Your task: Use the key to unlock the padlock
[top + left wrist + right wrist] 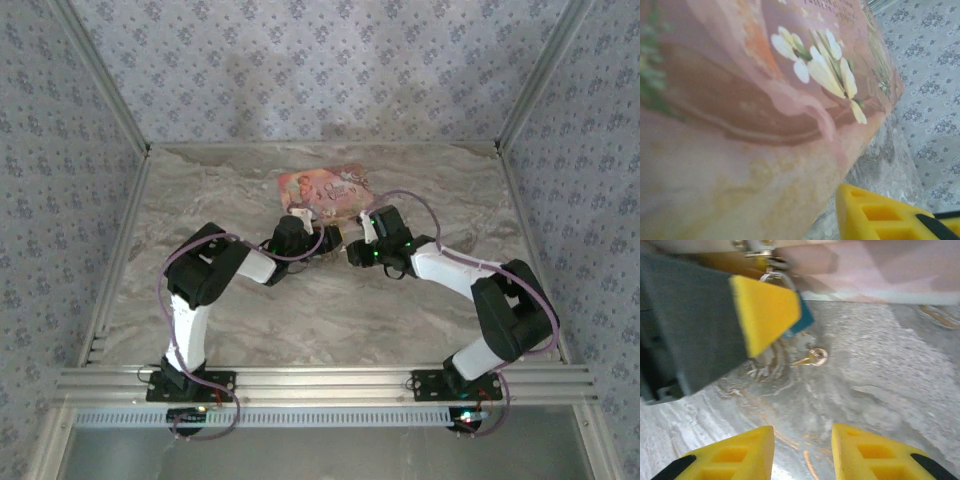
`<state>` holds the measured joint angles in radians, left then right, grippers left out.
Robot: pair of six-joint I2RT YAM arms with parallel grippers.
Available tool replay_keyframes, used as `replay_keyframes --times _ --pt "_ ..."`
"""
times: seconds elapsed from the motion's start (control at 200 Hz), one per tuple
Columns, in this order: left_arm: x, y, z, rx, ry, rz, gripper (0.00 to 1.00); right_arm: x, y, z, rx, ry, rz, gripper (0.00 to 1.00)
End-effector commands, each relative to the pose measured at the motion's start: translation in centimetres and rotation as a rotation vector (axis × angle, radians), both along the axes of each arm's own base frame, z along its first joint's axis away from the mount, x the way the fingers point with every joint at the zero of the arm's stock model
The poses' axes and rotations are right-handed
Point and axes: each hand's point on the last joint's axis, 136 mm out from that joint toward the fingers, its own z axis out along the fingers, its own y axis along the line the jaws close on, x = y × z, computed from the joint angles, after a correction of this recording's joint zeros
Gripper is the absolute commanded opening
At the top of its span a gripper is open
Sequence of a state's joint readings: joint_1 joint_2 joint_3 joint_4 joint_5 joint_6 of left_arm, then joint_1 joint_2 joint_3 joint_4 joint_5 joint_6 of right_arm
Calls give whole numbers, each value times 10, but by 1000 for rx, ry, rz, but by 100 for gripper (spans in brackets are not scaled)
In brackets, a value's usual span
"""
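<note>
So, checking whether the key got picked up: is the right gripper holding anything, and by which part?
Nothing held. The right gripper has its jaws apart and empty; the small gold-coloured metal key lies on the grey marbled tabletop beyond them.

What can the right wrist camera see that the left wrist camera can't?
Right wrist camera: the little key lying on the marble table, the blue padlock tucked behind the left hand's yellow finger, and the right hand, open. Left wrist camera: white flowers printed on the pink pouch, close up, and the patterned wall. Both: the pouch, the table and a yellow finger of the left hand.
</note>
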<state>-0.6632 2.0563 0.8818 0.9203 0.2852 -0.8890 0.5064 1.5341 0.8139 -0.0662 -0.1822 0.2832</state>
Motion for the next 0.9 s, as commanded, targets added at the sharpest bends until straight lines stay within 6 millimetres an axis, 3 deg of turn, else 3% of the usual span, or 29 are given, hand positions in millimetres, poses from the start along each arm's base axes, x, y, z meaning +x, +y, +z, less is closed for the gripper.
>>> replay_keyframes --times 0.0,0.115,0.33,0.505,0.66,0.894 --pt "-7 -1 -31 14 95 1 39 10 -7 7 76 -2 -64 37" --pt "-4 -4 -31 -17 82 14 42 19 -12 11 129 7 -94 37" --pt "-1 -14 -32 -92 37 28 48 14 -17 3 104 17 -94 37" --pt "1 -9 -36 -105 25 80 46 17 -23 -5 98 22 -117 36" --pt "0 1 -37 -74 24 142 48 34 -31 -8 82 5 -162 33" --pt "1 0 -36 -82 22 147 49 67 -30 -22 61 10 -197 29"
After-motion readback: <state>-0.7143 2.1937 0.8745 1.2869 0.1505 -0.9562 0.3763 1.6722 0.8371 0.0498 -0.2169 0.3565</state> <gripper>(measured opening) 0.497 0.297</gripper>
